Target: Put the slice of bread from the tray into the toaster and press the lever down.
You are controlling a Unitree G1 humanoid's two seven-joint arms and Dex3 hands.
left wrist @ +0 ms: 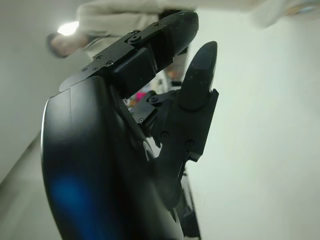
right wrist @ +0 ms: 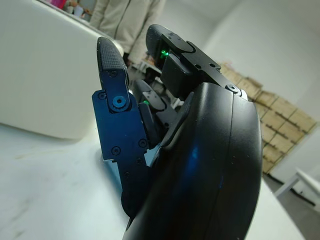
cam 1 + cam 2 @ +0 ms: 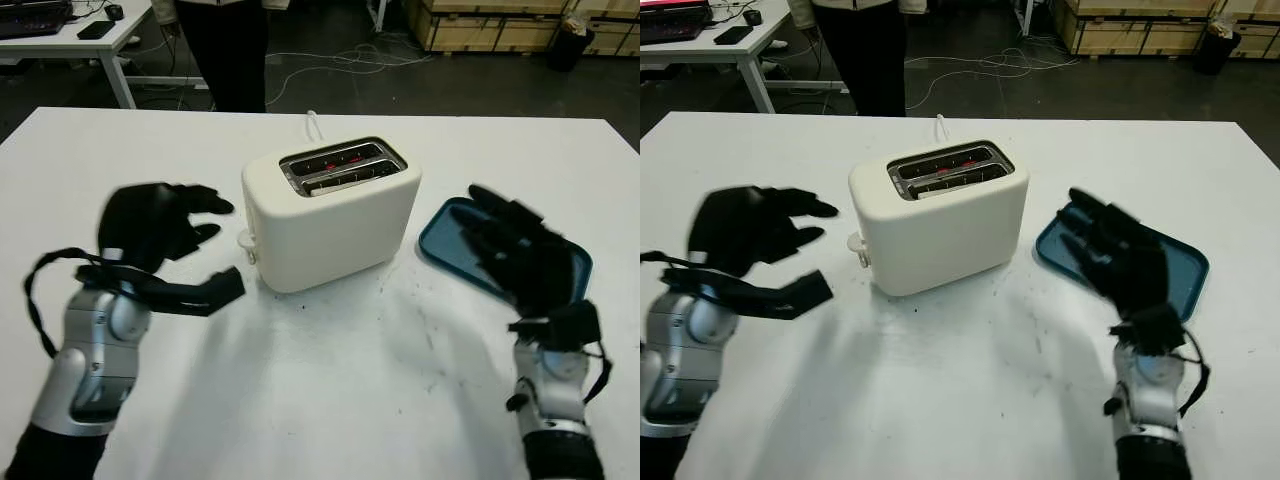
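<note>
Counter (image 3: 330, 400): white, takes up most of the head views. A person stands past its far edge, dark trousers (image 3: 225, 50), pale top in the wrist views.

Toaster (image 3: 330, 215): cream, mid-counter, a bit toward the far edge. Two slots on top, long axis running roughly left-right with a slight skew, right end farther back. Something pale sits low in the nearer slot (image 3: 345, 178); could be the bread, can't confirm. Red glint in the far slot. The small white knob on its near-left end face (image 3: 246, 241) is probably the lever; it is down.

Tray (image 3: 450, 235): blue, right of the toaster, toward the right edge of the counter. The part not covered by the right hand is bare. No slice seen on it.

Left hand (image 3: 165, 230): open, holds nothing, raised above the counter just left of the toaster, fingers pointing at its left end. Nearest hand to the lever knob.

Right hand (image 3: 520, 250): open, holds nothing, above the tray, fingers pointing to the far edge.

Judgement: if that pale shape is the bread, the load step is done and the lever is already down. The lever lies to the right of the left hand, close, below finger height, and the left hand is drawing away from it. The right hand has nothing to pick.
</note>
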